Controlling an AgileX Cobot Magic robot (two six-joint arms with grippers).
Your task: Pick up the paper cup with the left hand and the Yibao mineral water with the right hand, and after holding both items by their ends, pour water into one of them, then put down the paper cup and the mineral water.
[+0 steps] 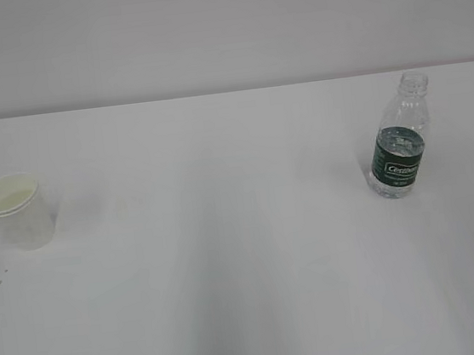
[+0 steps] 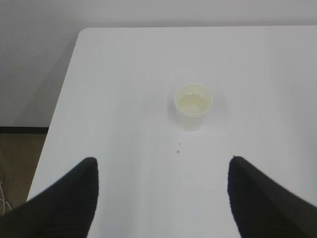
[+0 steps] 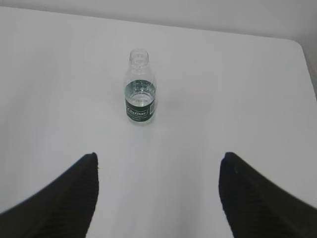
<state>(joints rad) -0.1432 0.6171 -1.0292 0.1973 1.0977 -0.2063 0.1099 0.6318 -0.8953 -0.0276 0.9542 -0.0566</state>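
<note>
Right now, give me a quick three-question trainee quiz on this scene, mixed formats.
1. True or false: the bottle has a cap on.
2. The cup stands: A) upright B) on its side C) upside down.
3. Fill in: both grippers, left and right, are ____ and hold nothing.

Key: 1 false, the neck is bare. 2 A. 3 open.

paper cup (image 1: 16, 211) at table (image 1: 250, 296) left, Yibao mineral water (image 1: 398, 139) upright far right, well apart
</note>
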